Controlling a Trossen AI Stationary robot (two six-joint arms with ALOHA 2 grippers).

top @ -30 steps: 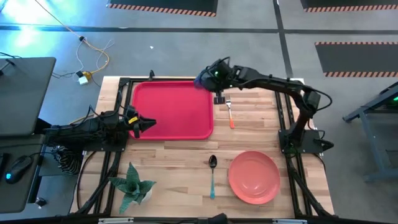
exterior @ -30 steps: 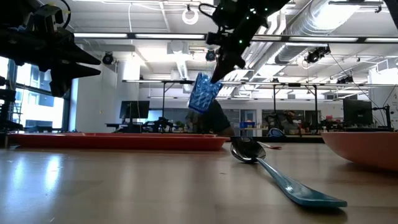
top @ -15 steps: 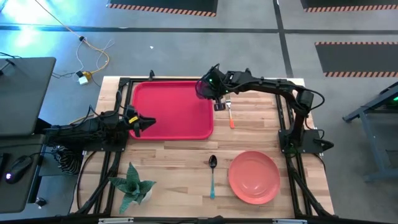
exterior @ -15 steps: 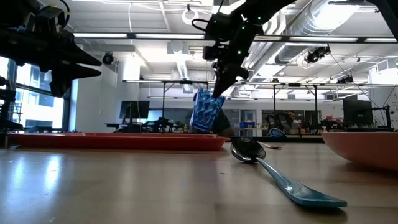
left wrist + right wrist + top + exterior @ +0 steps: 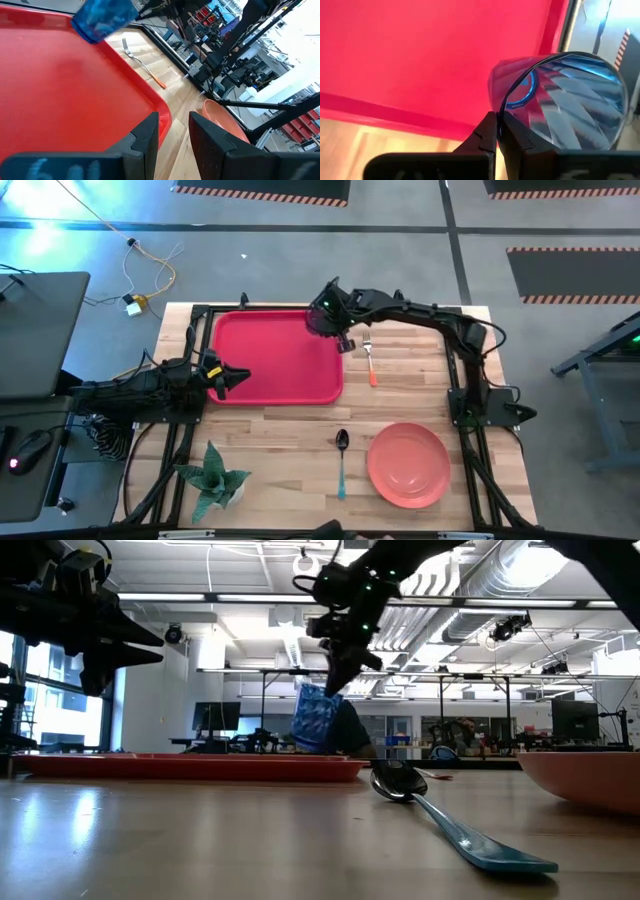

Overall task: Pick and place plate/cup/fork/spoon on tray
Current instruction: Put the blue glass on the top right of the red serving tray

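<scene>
My right gripper (image 5: 498, 117) is shut on the dark blue cup (image 5: 322, 316), over the far right corner of the red tray (image 5: 275, 358). In the low view the cup (image 5: 316, 722) hangs tilted just above the tray rim (image 5: 200, 767). The fork (image 5: 370, 360) lies on the table right of the tray. The spoon (image 5: 341, 462) and the pink plate (image 5: 407, 465) lie near the table's front edge. My left gripper (image 5: 174, 125) hovers over the tray's left part (image 5: 240, 379), its fingers slightly apart and empty. My right gripper pinches the cup's rim wall (image 5: 506, 111) between its two fingers, one finger inside the cup and one outside. The fingers come slanting down from the table's right. The cup hangs tilted below them; whether its base touches the tray, I cannot tell.
A small potted plant (image 5: 213, 478) stands at the table's near left corner. The left wrist view shows the tray floor (image 5: 65, 95), the cup (image 5: 105, 17), the fork (image 5: 142, 65) and the plate (image 5: 225, 120) beyond.
My right gripper has carried the cup toward the table's left edge and down, from above the fork's side to over the tray's far right corner. The cup stays tilted in the hold.
</scene>
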